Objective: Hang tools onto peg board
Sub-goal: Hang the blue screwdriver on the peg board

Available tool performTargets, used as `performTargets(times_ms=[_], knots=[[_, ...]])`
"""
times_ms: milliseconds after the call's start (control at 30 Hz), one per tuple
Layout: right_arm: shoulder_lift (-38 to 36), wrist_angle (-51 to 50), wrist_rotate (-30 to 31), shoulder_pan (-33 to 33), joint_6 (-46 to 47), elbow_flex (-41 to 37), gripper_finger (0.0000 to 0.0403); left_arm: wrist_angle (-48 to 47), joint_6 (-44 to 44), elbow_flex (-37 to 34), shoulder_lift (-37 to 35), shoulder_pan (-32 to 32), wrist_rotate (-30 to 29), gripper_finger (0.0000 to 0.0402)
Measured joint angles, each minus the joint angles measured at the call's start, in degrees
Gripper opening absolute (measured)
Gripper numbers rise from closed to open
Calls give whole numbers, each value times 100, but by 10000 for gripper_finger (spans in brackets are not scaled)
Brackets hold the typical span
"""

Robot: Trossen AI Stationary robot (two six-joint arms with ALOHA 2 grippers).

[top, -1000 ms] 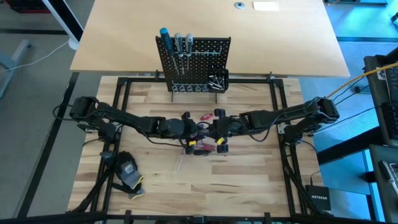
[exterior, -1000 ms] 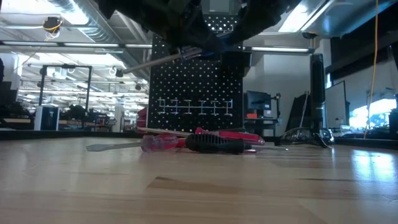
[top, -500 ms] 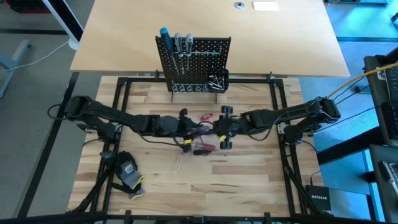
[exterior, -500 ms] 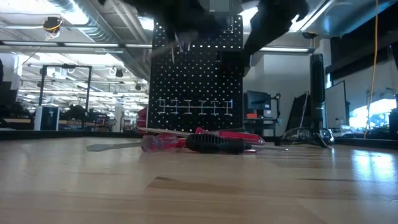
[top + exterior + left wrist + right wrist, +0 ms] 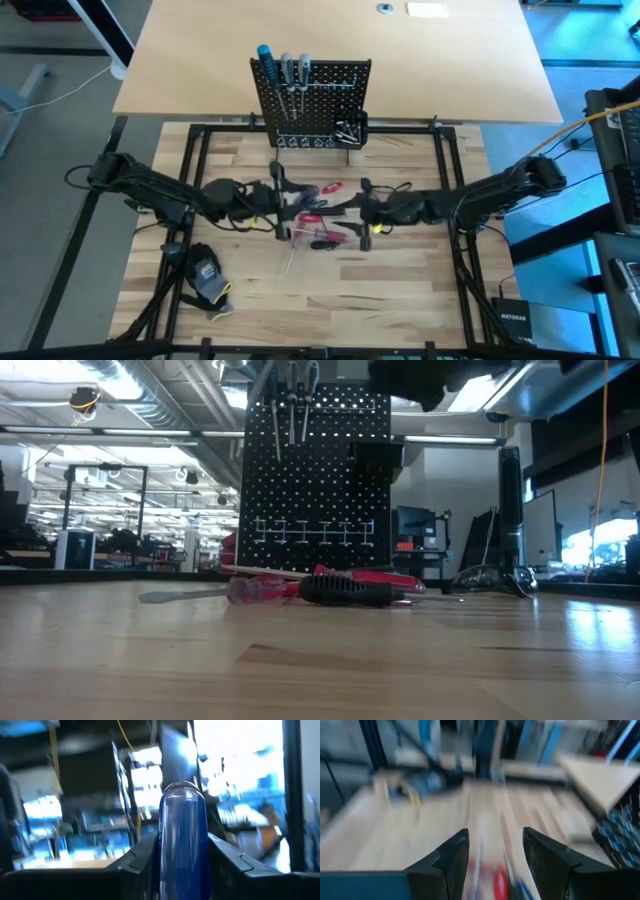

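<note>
- Since a second ago the two arms have lifted: the left gripper (image 5: 277, 188) has risen well up, and the right gripper (image 5: 366, 210) has risen a little, both still close together above the tools.
- In the low view both arms have lifted out of the way, so the peg board (image 5: 315, 480) now shows unobstructed.
- The left gripper's fingers (image 5: 227, 860) are clamped on a blue-handled screwdriver (image 5: 183, 840), its rounded handle end standing up between them.
- The right gripper's fingers (image 5: 545, 857) are spread with nothing between them.
- A red-handled screwdriver (image 5: 262, 589) and a black-handled tool (image 5: 345, 592) lie touching on the wooden table (image 5: 400, 290), in front of the peg board.
- Three tools (image 5: 284, 72) already hang at the board's upper left; a small bin (image 5: 350, 130) sits at its lower right.
- A black-and-yellow glove (image 5: 206, 275) lies near the left front corner, well apart from the tools.
</note>
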Motion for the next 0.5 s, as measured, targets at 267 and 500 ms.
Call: performTargets(times_ms=[267, 500], knots=[[993, 3492, -8, -161, -37, -335, 189, 913, 95, -98, 96, 42, 160, 119], [1905, 3488, -286, -326, -172, 462, 189, 905, 68, -98, 104, -17, 186, 119]])
